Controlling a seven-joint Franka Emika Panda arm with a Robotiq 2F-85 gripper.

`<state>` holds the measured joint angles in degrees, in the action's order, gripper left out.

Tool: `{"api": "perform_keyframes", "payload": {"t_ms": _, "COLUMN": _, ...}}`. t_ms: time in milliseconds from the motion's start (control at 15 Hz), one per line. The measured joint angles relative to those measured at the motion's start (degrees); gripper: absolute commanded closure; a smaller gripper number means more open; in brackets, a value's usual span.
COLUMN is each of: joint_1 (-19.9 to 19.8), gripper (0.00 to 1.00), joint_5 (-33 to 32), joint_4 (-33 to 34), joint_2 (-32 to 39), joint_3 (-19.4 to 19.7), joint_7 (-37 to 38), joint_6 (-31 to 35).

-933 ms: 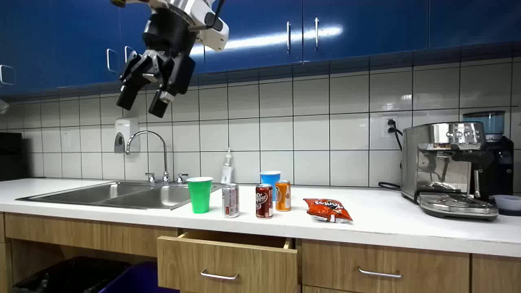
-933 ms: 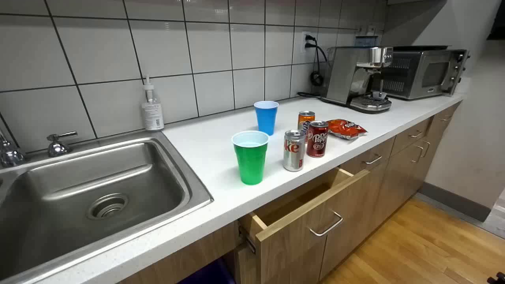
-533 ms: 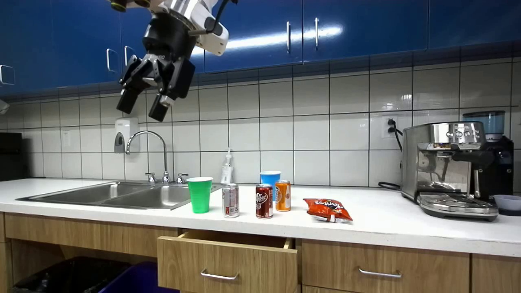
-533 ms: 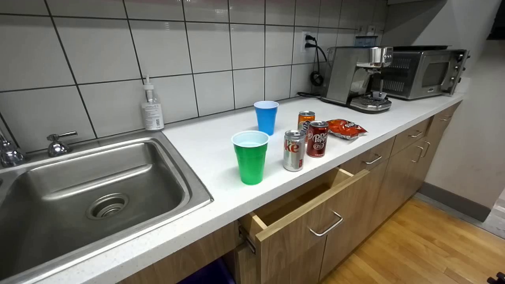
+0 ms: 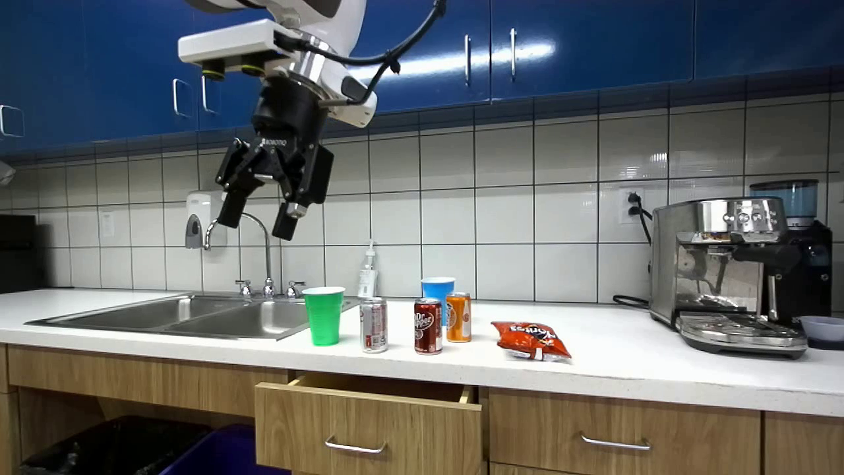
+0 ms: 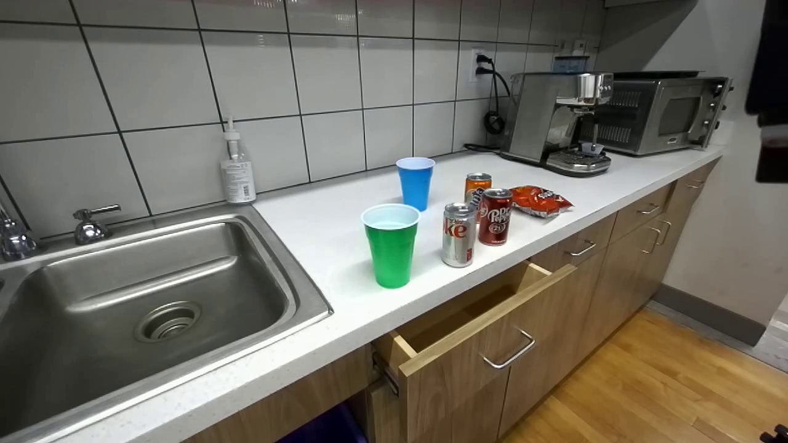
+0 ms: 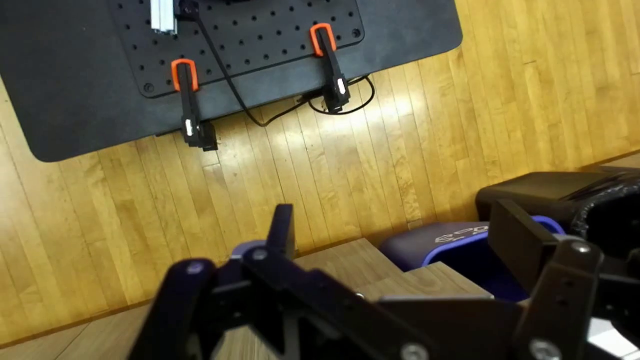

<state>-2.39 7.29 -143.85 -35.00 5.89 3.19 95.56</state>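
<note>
My gripper (image 5: 258, 223) hangs in the air, jaws wide apart with nothing between them, touching nothing. In the wrist view the gripper (image 7: 395, 220) also shows bare space between its fingers. Part of a dark finger (image 6: 772, 147) enters at the right edge of an exterior view. Below it on the counter stand a green cup (image 5: 324, 316), a silver Coke can (image 5: 374, 324), a dark red Dr Pepper can (image 5: 427, 326), an orange can (image 5: 458, 318) and a blue cup (image 6: 415, 184), all upright. A red Doritos bag (image 6: 540, 202) lies farther along.
A wooden drawer (image 5: 368, 425) stands pulled out under the counter. The sink (image 6: 166, 271), faucet (image 5: 267, 257) and pump bottle (image 6: 237, 166) are on one side, the espresso machine (image 5: 725, 270) on the other. A blue bin (image 7: 452, 245) and clamped black table (image 7: 75, 90) show in the wrist view.
My gripper has come down and a little to the right in an exterior view, still open, and its dark finger now enters the edge of an exterior view. The counter items have not moved.
</note>
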Motion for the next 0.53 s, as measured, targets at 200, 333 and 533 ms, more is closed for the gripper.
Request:
{"api": "perform_keyframes", "payload": {"t_ms": 200, "joint_1": 0.0, "gripper": 0.0, "joint_5": -1.9, "joint_4": -1.2, "joint_2": 2.9, "joint_3": -0.4, "joint_7": -1.3, "joint_6": 5.1}}
{"api": "perform_keyframes", "payload": {"t_ms": 333, "joint_1": 0.0, "gripper": 0.0, "joint_5": -3.3, "joint_4": -1.8, "joint_2": 5.2, "joint_3": -0.8, "joint_7": -2.4, "joint_6": 8.8}}
{"api": "perform_keyframes", "payload": {"t_ms": 533, "joint_1": 0.1, "gripper": 0.0, "joint_5": -4.6, "joint_4": -2.1, "joint_2": 8.9, "joint_3": -1.0, "joint_7": -3.6, "joint_6": 13.9}}
